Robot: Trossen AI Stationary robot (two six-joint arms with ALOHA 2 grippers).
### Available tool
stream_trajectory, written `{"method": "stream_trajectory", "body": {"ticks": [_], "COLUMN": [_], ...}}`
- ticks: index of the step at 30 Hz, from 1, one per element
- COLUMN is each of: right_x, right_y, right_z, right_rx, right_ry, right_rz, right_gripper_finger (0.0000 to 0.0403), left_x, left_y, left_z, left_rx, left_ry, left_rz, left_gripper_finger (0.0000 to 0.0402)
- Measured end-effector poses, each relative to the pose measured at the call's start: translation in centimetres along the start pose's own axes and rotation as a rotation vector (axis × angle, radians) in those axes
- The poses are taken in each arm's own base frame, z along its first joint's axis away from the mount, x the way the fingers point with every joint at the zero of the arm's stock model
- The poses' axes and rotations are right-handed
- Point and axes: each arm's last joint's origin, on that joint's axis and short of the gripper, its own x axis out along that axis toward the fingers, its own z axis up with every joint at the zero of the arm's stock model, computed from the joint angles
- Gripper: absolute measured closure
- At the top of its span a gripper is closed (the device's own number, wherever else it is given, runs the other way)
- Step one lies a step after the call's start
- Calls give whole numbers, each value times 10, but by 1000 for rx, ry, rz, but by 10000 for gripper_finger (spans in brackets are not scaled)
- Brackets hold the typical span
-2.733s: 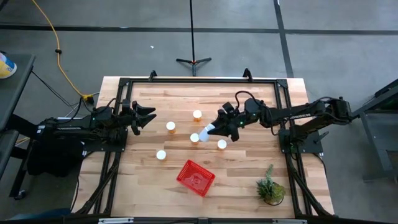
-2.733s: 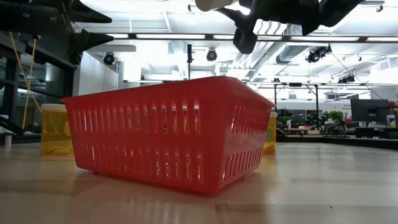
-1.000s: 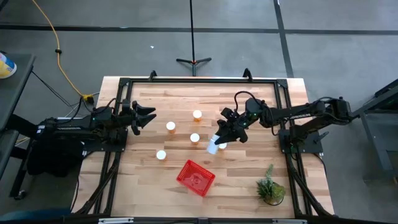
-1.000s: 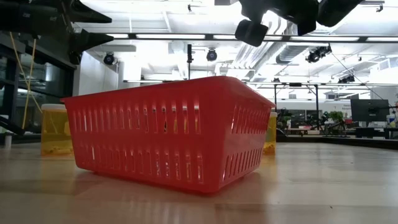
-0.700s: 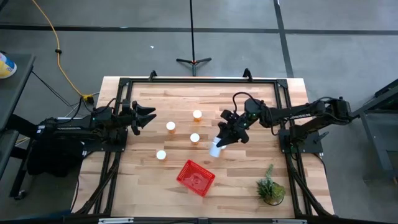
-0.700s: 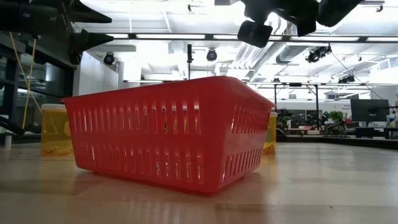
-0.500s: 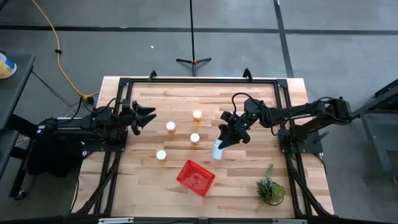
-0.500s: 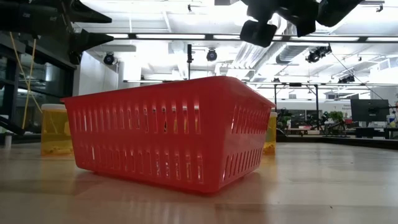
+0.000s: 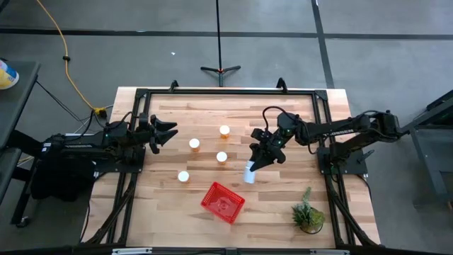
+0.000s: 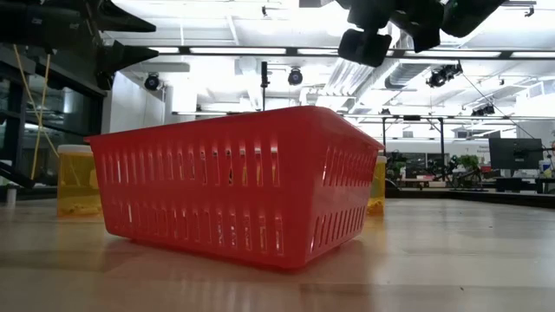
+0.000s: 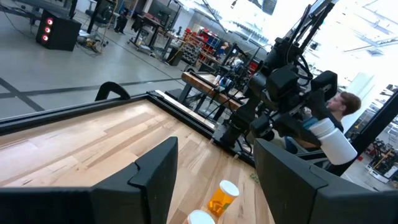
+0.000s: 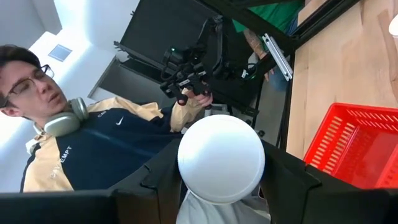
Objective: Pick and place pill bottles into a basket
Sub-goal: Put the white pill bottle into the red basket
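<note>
While no label is readable, the right gripper (image 9: 252, 168) grasps a pill bottle (image 9: 248, 175) near the basket (image 9: 222, 202); the left gripper (image 9: 167, 132) waits, jaws spread.

- Five pill bottles in the high view: four standing on the bench (image 9: 283, 205), at (image 9: 224, 130), (image 9: 194, 144), (image 9: 221, 156) and (image 9: 183, 176), and one (image 9: 248, 174) held in the air.
- One red basket (image 9: 223, 202).
- One potted plant (image 9: 308, 212).
- Two robot arms, each with one hand: left hand (image 9: 168, 132), right hand (image 9: 256, 160).
- Two people (image 12: 93, 149) in the right wrist view.
</note>
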Motion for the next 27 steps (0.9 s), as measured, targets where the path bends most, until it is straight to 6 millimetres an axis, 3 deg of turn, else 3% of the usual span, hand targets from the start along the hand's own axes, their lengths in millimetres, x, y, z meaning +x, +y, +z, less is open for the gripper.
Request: {"method": "stream_trajectory", "body": {"ticks": [27], "right_x": [0], "right_y": [-2], "right_z": [3], "right_rx": [-106], "right_ry": [-108], "right_rz": [-72], "right_gripper_finger": [233], "left_x": [0], "left_y": [0], "left_z": [0], "left_rx": [0], "left_ry": [0], "left_rz": [0], "left_gripper_finger": [158]}}
